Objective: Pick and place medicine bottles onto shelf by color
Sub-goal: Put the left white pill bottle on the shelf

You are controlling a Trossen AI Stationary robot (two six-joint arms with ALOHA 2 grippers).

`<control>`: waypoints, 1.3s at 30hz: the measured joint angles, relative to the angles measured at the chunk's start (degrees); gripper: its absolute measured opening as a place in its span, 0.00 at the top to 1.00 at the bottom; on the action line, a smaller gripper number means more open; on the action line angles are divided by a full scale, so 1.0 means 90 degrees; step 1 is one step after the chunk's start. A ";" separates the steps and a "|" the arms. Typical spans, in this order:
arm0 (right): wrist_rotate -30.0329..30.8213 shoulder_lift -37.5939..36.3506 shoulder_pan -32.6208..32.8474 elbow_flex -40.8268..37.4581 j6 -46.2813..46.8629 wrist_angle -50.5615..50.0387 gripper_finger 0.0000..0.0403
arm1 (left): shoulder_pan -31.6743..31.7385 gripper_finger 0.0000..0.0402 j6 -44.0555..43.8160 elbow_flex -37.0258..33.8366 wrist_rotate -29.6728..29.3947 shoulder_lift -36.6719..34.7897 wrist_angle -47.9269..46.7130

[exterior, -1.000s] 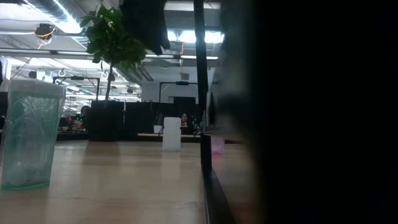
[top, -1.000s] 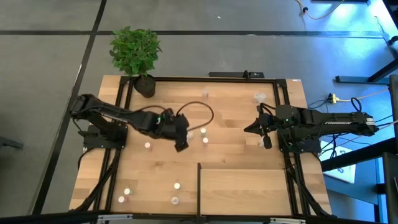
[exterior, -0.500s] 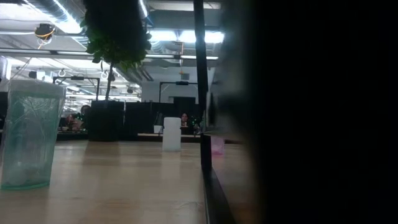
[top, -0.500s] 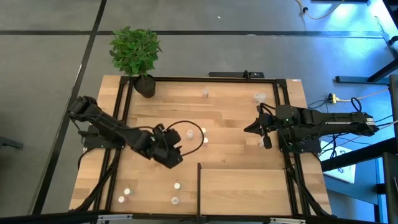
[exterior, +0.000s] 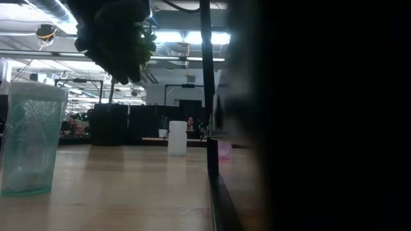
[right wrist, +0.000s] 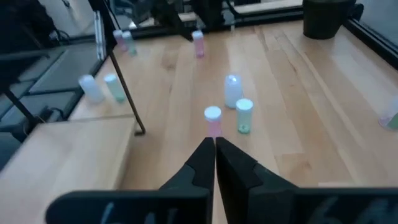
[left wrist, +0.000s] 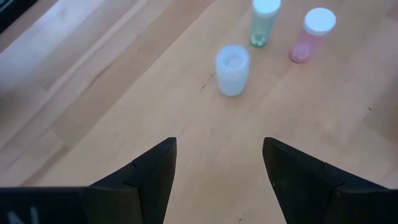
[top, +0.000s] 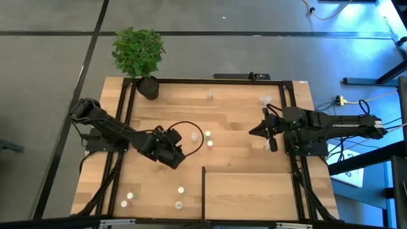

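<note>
Left claw [left wrist: 217,163] open, white bottle [left wrist: 232,70] ahead, apart

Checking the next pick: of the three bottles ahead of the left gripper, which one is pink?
The pink bottle with the white cap, beside the green one; the third is whitish.

Small capped medicine bottles [top: 208,134] stand scattered across the table; shelf [top: 254,194] bare.

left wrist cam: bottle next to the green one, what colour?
Pink, with a white cap: the pink bottle stands beside the green bottle. Shows best in the left wrist view.
</note>
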 joint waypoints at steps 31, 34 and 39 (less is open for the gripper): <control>0.0610 0.0457 0.0000 0.0000 -0.0487 0.0580 0.50 | 0.0092 0.42 -0.0046 -0.0002 -0.0061 0.0000 0.0332; 0.0854 0.0457 -0.0001 0.0000 -0.0796 0.0713 0.42 | 0.0097 0.42 -0.0049 -0.0002 -0.0061 0.0000 0.0332; 0.0958 0.0455 -0.0002 0.0000 -0.1364 0.1028 0.38 | 0.0111 0.42 -0.0046 -0.0002 -0.0063 0.0000 0.0332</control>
